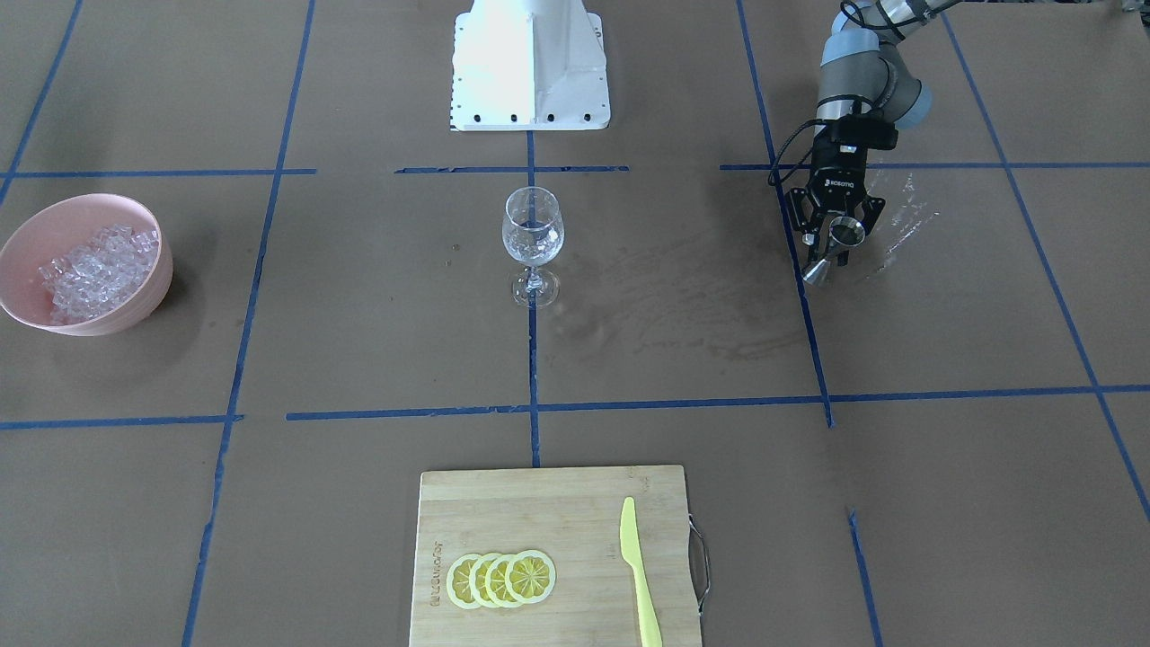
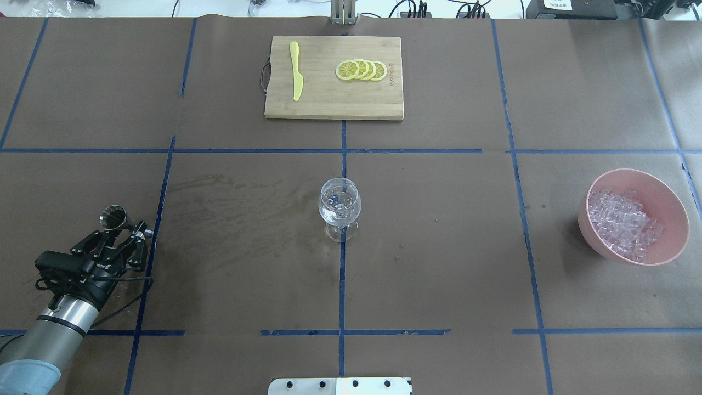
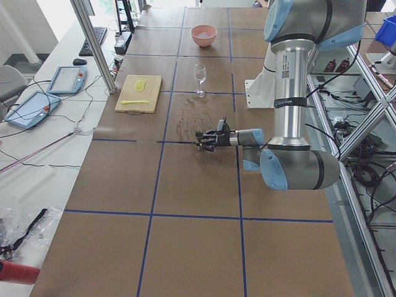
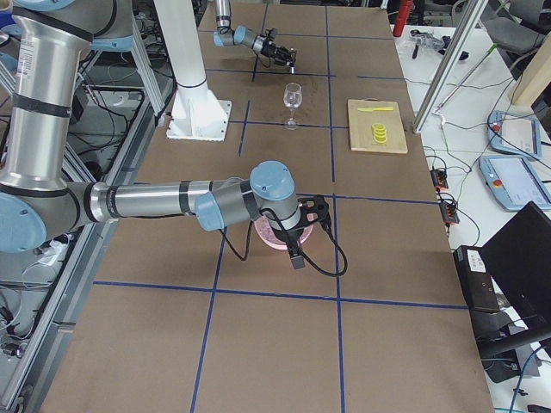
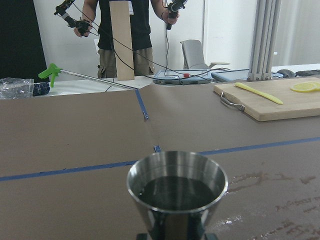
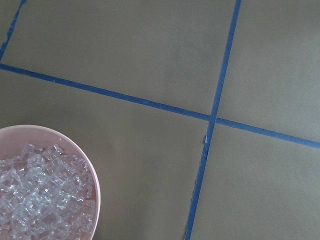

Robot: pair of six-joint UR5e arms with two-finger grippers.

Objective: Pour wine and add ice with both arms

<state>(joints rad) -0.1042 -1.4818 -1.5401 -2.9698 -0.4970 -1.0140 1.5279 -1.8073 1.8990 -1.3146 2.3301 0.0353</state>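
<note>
Centrally, a wine glass (image 2: 339,208) stands between jigger (image 2: 114,216) and ice (image 2: 622,222).

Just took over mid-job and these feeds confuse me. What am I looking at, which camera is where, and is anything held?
Two robot arms work at a brown table. Four fixed cameras look from above, the front and each end; one rides each wrist. The left gripper has its fingers around a metal jigger, not yet closed on it. The right arm hangs by the pink bowl of ice; its gripper is empty, though whether it is open or closed is unclear. Mid-table stands a wine glass; farther off, a cutting board with lemon slices and a yellow knife.
</note>
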